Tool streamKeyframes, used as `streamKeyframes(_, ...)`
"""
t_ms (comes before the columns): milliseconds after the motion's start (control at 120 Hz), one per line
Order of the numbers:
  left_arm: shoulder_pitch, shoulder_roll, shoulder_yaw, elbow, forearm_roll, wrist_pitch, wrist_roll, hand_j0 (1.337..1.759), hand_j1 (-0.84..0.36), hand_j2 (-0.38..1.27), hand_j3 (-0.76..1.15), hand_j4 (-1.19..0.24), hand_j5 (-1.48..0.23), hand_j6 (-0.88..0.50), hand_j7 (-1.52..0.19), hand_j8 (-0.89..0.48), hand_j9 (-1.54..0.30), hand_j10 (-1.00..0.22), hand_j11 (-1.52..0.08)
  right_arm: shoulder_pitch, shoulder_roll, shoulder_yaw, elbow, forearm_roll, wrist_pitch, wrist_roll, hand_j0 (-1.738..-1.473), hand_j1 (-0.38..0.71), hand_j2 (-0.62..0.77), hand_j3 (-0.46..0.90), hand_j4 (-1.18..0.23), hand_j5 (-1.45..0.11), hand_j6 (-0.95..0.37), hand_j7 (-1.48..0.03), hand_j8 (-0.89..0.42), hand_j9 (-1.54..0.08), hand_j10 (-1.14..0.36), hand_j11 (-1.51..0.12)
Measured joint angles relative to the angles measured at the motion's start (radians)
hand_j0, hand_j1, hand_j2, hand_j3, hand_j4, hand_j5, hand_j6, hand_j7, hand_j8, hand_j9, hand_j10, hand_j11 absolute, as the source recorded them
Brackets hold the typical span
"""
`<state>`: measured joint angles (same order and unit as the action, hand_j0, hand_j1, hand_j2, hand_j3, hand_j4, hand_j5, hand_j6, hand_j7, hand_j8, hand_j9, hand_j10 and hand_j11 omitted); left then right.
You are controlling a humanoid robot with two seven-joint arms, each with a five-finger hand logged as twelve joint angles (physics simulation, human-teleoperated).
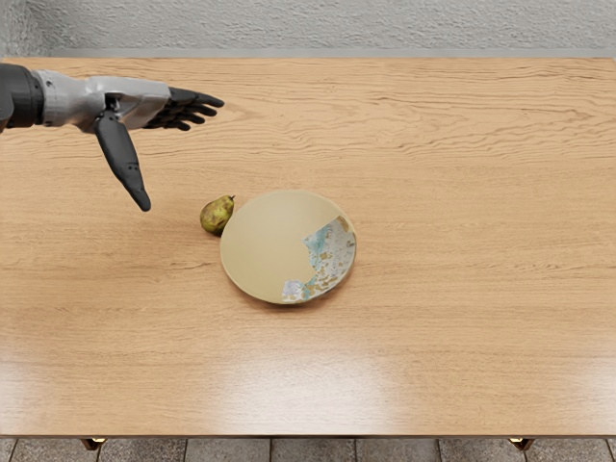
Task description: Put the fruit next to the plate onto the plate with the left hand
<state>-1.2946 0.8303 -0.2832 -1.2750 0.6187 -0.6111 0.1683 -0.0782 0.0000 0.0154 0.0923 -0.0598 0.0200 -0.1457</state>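
A pale wooden table [462,144] with a strong grain fills nearly the whole view. A strip of grey wall [337,24] runs along its far edge, and a band of tiled floor [308,450] shows below its near edge.

Near the middle of the table, a little to the left, lies a round beige plate [265,245]. It has a patch of blue, green and white pattern [325,255] on its right and near side. The plate looks slightly tilted, but its exact pose is hard to judge from this angle.

The pear [218,214], yellow-green with some brown, rests on the table at the plate's far-left rim. It is right against the edge or just beside it, not on the plate. Its small stem points to the upper right.

The left arm comes in from the left edge at the far-left corner. The left hand [144,104] is released and holds nothing. Its dark fingers [195,104] reach out to the right, slightly bent, and the long dark thumb [123,159] hangs down toward the near side. The hand is well to the left of the pear and farther back, apart from both pear and plate.
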Motion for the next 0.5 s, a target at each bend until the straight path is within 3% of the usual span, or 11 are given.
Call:
streamKeyframes(100, 0.0, -0.01, 0.002, 0.0, 0.0, 0.0, 0.002, 1.658, 0.33, 0.0, 0.0, -0.02, -0.02, -0.02, -0.02, -0.02, -0.02, -0.02, -0.02, -0.001, 0.0, 0.0, 0.0, 0.0, 0.001, -0.001, -1.658, -0.35, 0.0, 0.0, 0.0, 0.0, 0.0, 0.0, 0.0, 0.0, 0.0, 0.0)
streamKeyframes(150, -0.001, -0.021, 0.001, 0.0, 0.0, 0.0, 0.025, 1.658, 0.33, 0.0, 0.0, -0.02, -0.02, -0.02, -0.02, -0.02, -0.02, -0.02, -0.02, 0.0, 0.0, 0.0, 0.0, 0.0, 0.0, -0.001, -1.658, -0.35, 0.0, 0.0, 0.0, 0.0, 0.0, 0.0, 0.0, 0.0, 0.0, 0.0)
streamKeyframes(283, -0.023, -0.063, -0.009, 0.0, 0.0, 0.0, 0.163, 1.658, 0.33, 0.0, 0.0, -0.02, -0.02, -0.02, -0.02, -0.02, -0.02, -0.02, -0.02, 0.0, 0.0, 0.0, 0.0, 0.0, 0.0, 0.0, -1.658, -0.35, 0.0, 0.0, 0.0, 0.0, 0.0, 0.0, 0.0, 0.0, 0.0, 0.0)
streamKeyframes(400, -0.067, -0.09, -0.008, 0.001, 0.0, 0.0, 0.329, 1.658, 0.33, 0.0, 0.0, -0.02, -0.02, -0.02, -0.02, -0.02, -0.02, -0.02, -0.02, 0.0, 0.0, 0.0, 0.0, 0.0, 0.0, 0.0, -1.658, -0.35, 0.0, 0.0, 0.0, 0.0, 0.0, 0.0, 0.0, 0.0, 0.0, 0.0)
streamKeyframes(500, -0.08, -0.175, -0.01, 0.0, 0.074, 0.0, 0.399, 1.658, 0.33, 0.0, 0.0, -0.02, -0.02, -0.02, -0.02, -0.02, -0.02, -0.02, -0.02, 0.0, 0.0, 0.0, 0.0, 0.0, 0.0, 0.0, -1.658, -0.35, 0.0, 0.0, 0.0, 0.0, 0.0, 0.0, 0.0, 0.0, 0.0, 0.0)
